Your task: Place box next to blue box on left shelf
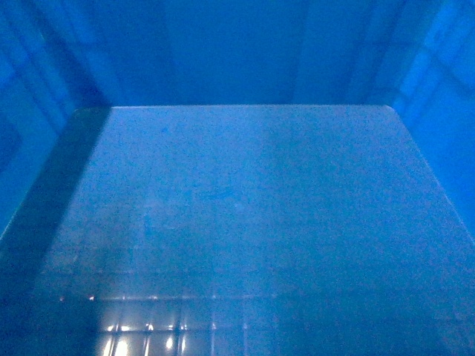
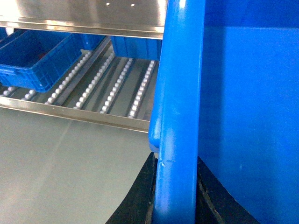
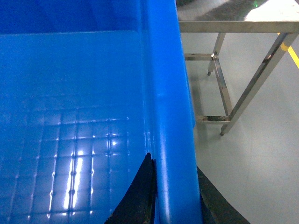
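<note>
Both tools are clamped on the crate's rim: the left tool (image 2: 175, 196) has its dark fingers pinched either side of the left wall, and the right tool (image 3: 175, 196) grips the right wall the same way. The blue crate (image 1: 237, 222) hangs between them, carried clear of the floor, its grid-patterned base filling the head view. This looks like the carry-and-approach step. Beyond the left rim sits the roller shelf (image 2: 107, 88), with a blue box (image 2: 32, 58) already on it at left; the next move likely calls for lifting the crate over the shelf's front rail and setting it beside that box. The head camera sees only crate interior. A steel frame (image 3: 233, 70) stands further right.
</note>
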Controlling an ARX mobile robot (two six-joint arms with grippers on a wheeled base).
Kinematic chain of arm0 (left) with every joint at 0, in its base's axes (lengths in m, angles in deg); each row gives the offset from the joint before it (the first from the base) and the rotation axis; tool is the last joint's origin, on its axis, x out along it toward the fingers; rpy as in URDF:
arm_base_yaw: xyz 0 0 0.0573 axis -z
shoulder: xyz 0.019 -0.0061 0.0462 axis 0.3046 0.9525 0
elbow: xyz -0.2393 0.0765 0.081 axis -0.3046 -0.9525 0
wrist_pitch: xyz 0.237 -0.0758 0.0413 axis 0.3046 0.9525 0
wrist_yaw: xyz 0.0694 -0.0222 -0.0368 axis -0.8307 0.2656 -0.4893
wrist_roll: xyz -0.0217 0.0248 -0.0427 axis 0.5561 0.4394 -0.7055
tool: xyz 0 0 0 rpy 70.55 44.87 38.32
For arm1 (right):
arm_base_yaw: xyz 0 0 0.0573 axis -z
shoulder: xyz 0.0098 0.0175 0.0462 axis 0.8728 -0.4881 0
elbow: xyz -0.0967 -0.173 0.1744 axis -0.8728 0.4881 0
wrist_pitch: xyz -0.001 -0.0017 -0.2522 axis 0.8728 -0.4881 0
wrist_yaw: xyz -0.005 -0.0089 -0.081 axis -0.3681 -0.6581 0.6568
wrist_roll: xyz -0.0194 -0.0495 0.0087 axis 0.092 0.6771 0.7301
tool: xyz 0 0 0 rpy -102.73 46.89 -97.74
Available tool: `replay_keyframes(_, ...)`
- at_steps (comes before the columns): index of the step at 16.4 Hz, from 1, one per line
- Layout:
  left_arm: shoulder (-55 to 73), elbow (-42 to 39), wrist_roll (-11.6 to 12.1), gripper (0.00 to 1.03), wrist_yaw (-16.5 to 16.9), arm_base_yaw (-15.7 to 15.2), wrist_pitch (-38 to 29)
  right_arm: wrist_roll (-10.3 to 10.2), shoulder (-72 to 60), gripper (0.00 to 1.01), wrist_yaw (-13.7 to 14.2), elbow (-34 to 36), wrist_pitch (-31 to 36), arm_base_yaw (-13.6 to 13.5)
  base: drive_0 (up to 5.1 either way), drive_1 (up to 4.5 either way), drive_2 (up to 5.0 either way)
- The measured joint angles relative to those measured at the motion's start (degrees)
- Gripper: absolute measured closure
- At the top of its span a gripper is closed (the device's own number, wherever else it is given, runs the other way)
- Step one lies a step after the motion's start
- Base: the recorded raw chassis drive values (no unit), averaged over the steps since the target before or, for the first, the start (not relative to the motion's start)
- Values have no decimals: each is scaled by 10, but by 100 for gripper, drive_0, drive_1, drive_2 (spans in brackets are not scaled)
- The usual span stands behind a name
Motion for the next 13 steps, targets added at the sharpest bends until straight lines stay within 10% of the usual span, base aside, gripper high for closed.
replay_keyframes(13, 0, 0, 0, 89, -1, 0, 0, 0, 0, 90, 0, 0, 1, 0, -498, 271, 201)
